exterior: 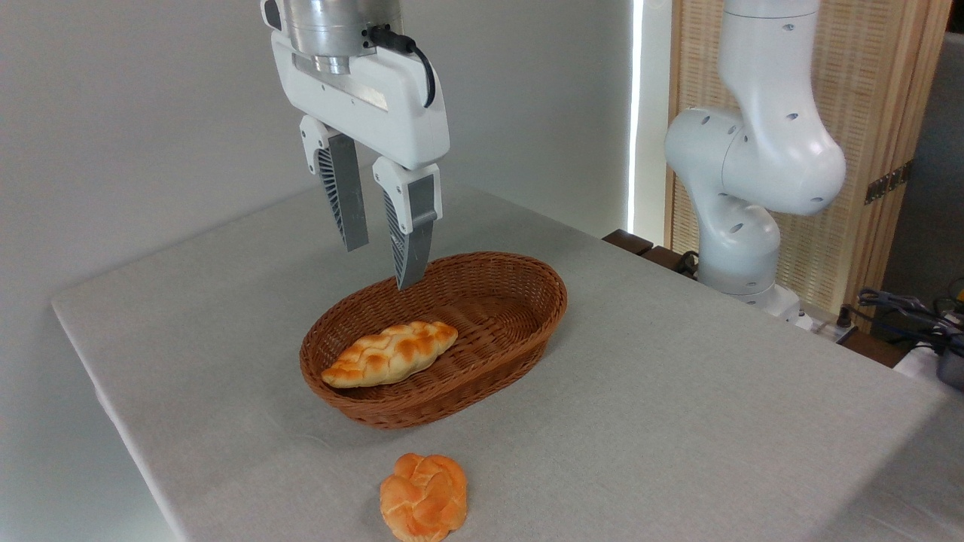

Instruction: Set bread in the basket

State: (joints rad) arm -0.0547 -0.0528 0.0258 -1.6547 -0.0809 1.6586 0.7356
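Note:
The bread (390,353), a long braided loaf with golden-brown patches, lies inside the basket (520,324), toward its near left end. The basket is an oval brown wicker one in the middle of the table. My gripper (380,266) hangs above the basket's far left rim, well clear of the loaf. Its two grey ribbed fingers (343,192) point down with a gap between them and nothing held, so it is open.
A small round orange knotted bun (424,497) lies on the grey tablecloth (678,421) in front of the basket, near the front edge. The arm's white base (742,188) stands at the back right, with cables (904,309) beyond the table's right side.

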